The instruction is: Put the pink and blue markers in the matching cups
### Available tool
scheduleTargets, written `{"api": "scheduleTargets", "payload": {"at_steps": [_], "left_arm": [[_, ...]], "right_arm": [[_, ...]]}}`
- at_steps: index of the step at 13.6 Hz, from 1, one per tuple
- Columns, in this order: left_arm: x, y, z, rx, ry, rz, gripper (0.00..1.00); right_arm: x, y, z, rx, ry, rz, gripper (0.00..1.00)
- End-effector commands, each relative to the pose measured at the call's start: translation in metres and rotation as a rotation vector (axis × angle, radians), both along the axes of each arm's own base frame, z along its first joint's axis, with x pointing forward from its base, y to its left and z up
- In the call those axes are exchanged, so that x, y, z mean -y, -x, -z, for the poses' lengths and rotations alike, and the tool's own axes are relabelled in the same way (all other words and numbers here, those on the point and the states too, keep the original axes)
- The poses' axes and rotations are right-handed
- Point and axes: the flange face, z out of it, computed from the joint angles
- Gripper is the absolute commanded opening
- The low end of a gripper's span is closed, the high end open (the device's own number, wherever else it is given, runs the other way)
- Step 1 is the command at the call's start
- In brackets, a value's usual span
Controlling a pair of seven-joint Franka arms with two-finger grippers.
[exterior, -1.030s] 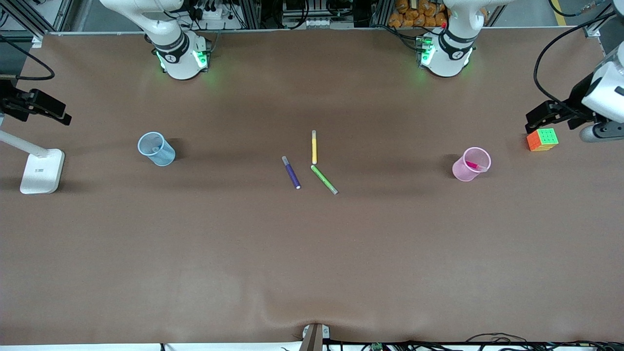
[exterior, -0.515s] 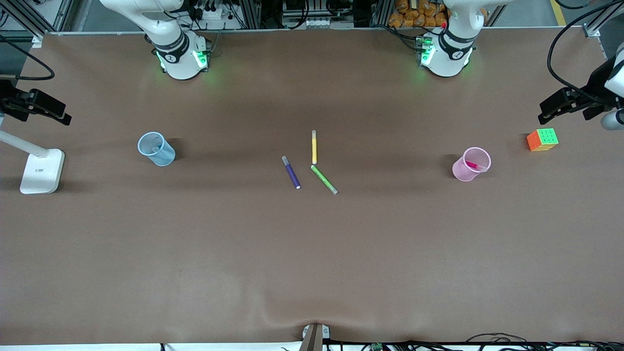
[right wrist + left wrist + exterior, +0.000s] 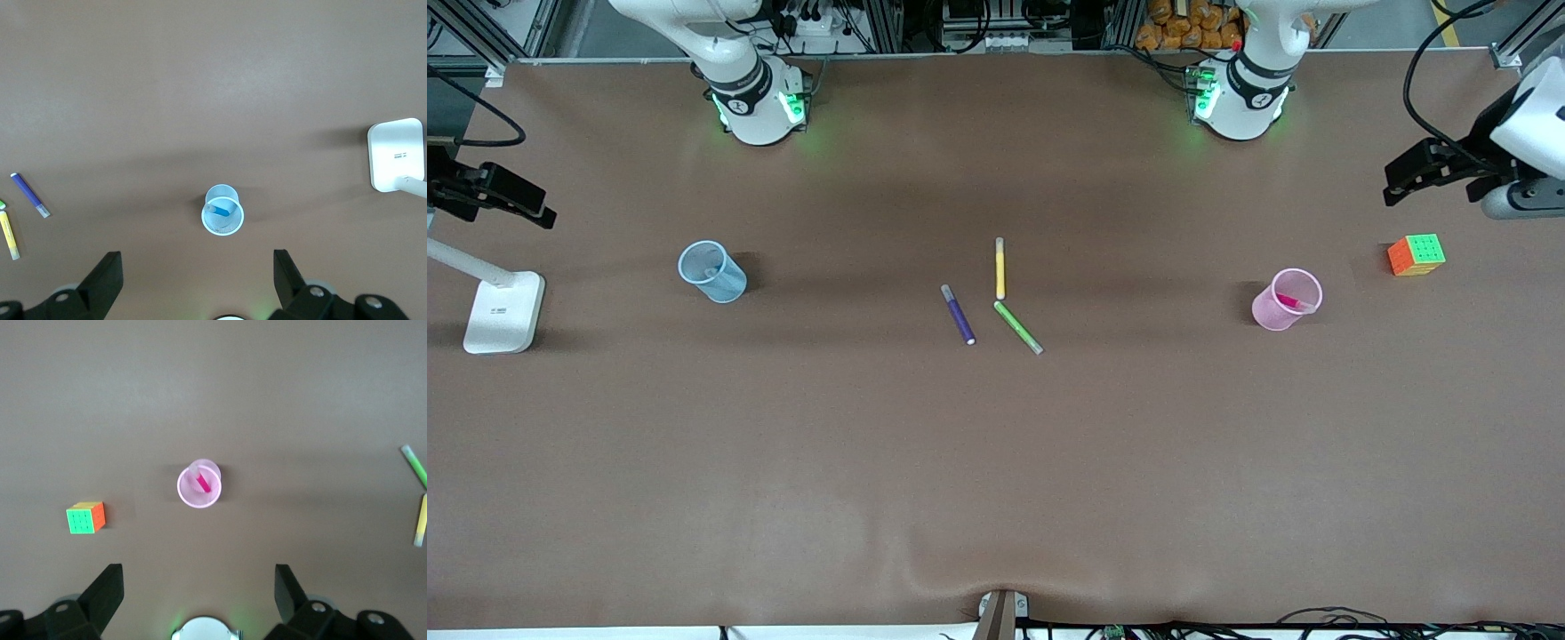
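Observation:
The pale pink cup (image 3: 1287, 300) stands upright toward the left arm's end of the table, with the pink marker (image 3: 1291, 302) leaning inside it. From the left wrist view the cup (image 3: 199, 488) and marker (image 3: 203, 482) lie well below my left gripper (image 3: 199, 568), which is open and empty. The pale blue cup (image 3: 711, 271) stands toward the right arm's end. In the right wrist view the blue marker (image 3: 220, 209) rests inside that cup (image 3: 223, 211). My right gripper (image 3: 197, 254) hangs open and empty high above it. In the front view the left gripper (image 3: 1400, 178) and right gripper (image 3: 534, 206) sit at the table's two ends.
A purple marker (image 3: 959, 315), a yellow marker (image 3: 1000, 268) and a green marker (image 3: 1018, 327) lie together mid-table. A colour cube (image 3: 1416, 254) sits beside the pink cup, near the left gripper. A white lamp base (image 3: 504, 311) stands at the right arm's end.
The left gripper has drawn up and away from the colour cube, toward the robots' bases. The right gripper has barely shifted. Cups and markers have stayed put.

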Motion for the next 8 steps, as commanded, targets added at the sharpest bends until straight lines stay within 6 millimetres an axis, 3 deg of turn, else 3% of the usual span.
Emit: {"api": "scheduleTargets", "payload": {"at_steps": [1,4,8], "left_arm": [[-0.001,0.004,-0.007,-0.015,-0.001,-0.003,1.0],[-0.013,0.003,-0.013,-0.002,0.0,-0.031,1.0],[-0.014,0.004,-0.012,-0.019,-0.005,-0.035,1.0]], "right_arm": [[0.012,0.0,-0.001,0.006,0.006,0.02,1.0],[0.009,0.0,-0.003,0.014,0.007,0.014,1.0],[0.009,0.0,-0.002,0.012,0.007,0.014,1.0]]}}
